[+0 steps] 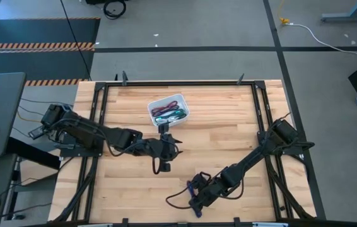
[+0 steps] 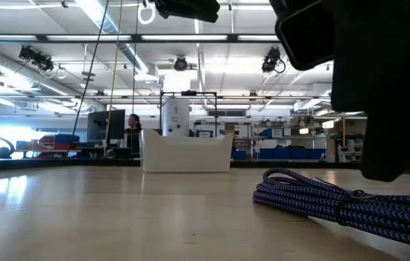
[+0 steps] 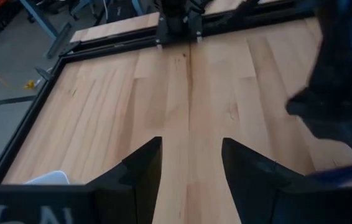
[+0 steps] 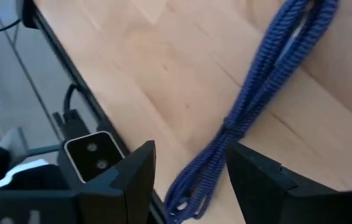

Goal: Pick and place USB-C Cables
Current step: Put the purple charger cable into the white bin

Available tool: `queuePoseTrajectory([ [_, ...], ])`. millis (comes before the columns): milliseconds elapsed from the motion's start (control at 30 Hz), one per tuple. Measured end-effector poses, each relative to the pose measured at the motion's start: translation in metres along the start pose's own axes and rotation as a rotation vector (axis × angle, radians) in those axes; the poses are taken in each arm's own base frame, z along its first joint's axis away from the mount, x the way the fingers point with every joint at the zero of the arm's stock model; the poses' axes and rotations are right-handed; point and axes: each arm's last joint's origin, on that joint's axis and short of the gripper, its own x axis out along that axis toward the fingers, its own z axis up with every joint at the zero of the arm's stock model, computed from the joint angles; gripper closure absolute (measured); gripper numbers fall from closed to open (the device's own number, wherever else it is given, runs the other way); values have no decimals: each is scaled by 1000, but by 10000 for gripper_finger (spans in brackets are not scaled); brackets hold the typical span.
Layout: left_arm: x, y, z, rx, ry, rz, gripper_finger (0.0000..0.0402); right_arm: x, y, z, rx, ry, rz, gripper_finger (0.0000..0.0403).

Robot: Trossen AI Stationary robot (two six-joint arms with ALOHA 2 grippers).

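While the left tool (image 1: 164,135) hangs over the middle of the bench (image 1: 229,139), just in front of the white tray (image 1: 154,104), the right tool (image 1: 195,191) is down low near the front edge and right over a purple cable (image 1: 193,185). In the right wrist view, its two dark fingers (image 4: 140,174) stand spread wide apart, nothing clamped between them, and the braided purple-blue bundle (image 4: 260,93) runs along the wood with its near end lying in the gap between the fingers. From the low view that same cable (image 2: 321,199) lies flat on the bench in the foreground, a slim folded bundle pinched by a small tie, with the dark mass of the right arm looming just above it at the picture's right. Over on the left arm, the wrist camera shows its fingers (image 3: 143,165) parted as well, holding nothing, only bare planks between them. Back at the tray, the high view shows other cables (image 1: 169,113) lying inside it in a small tangle, dark red, green and teal among them; exactly how many are in there I can't tell. In the low view, the tray (image 2: 185,153) sits well back on the bench, its white wall facing us, contents hidden.
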Motion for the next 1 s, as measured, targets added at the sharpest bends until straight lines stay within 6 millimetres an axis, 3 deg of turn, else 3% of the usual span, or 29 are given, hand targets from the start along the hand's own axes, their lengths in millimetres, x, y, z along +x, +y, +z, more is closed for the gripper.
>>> queuePoseTrajectory([
  [767, -3, -6, -2, -8, 12, -13, 228, 11, -21, 11, 10, -45, -182, 202],
  [1000, -4, -6, -11, 36, 103, -12, 228, 10, -24, 14, -43, -45, -209, 235],
])
